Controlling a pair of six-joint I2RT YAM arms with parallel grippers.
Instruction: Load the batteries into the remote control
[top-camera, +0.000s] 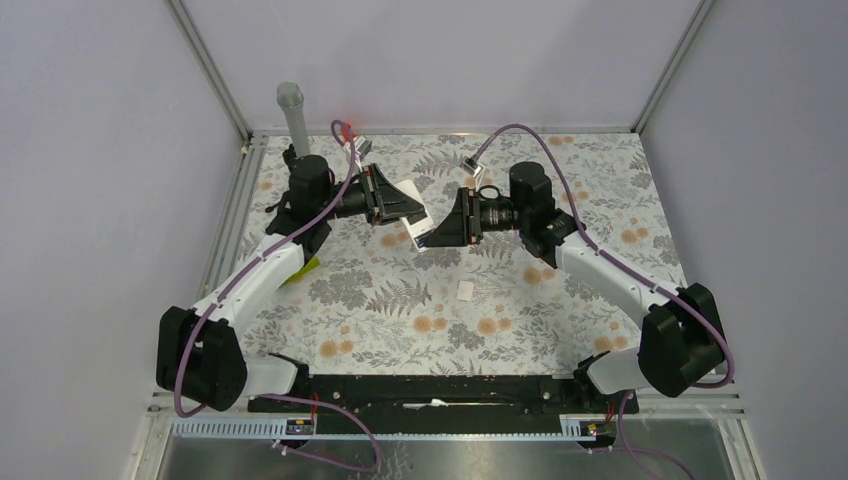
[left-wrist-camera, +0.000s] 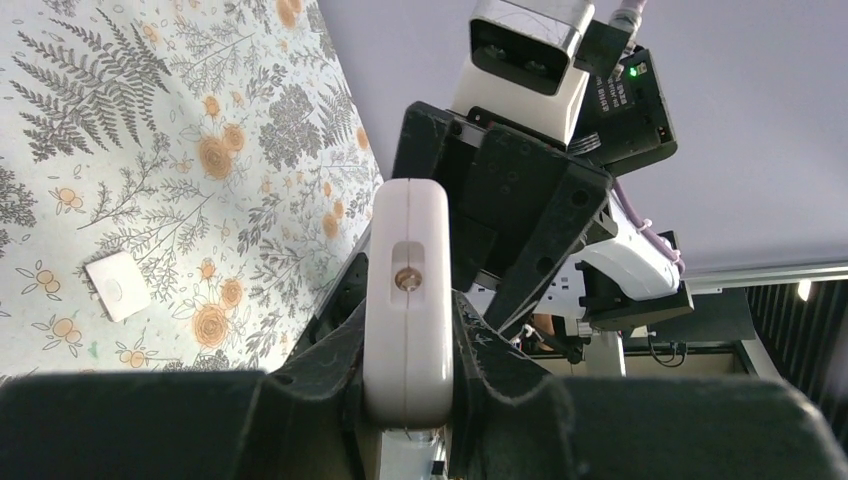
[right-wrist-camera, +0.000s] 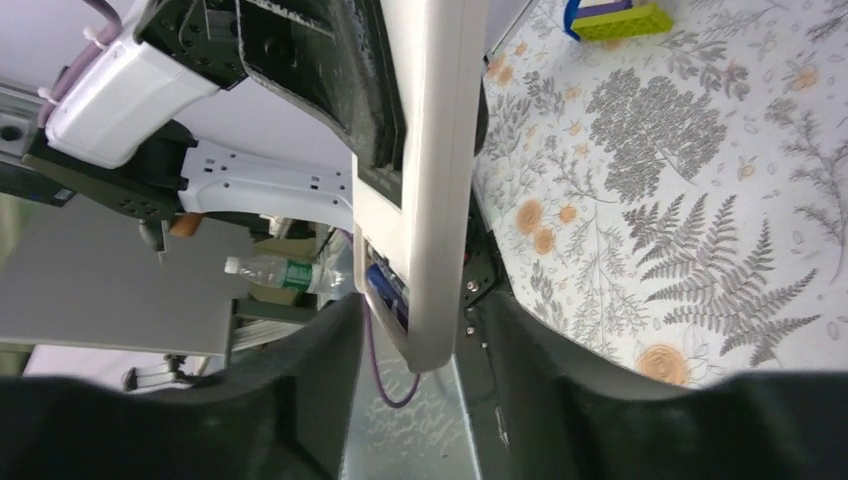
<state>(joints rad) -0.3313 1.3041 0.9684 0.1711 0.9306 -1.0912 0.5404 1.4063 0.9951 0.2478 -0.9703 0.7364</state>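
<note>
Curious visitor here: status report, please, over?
Left gripper shut on remote control, midair. Right gripper around its other end, grip unclear. White cover piece on table, apart.

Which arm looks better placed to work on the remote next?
Likely right. The left claw is clamped on the remote, holding it aloft; the right claw straddles its other end, jaws apart, free to act.

The remote control (left-wrist-camera: 408, 330) is smooth white plastic with a satin sheen, with a small brass-coloured metal contact set in its end. The fingers (left-wrist-camera: 490, 370) of the left gripper (left-wrist-camera: 408, 395) are matt black plastic, smooth. The table covering (left-wrist-camera: 150, 120) is a matt printed sheet, the cover piece (left-wrist-camera: 117, 286) on it flat white plastic, and the rail (top-camera: 222, 235) beside it brushed metal.
</note>
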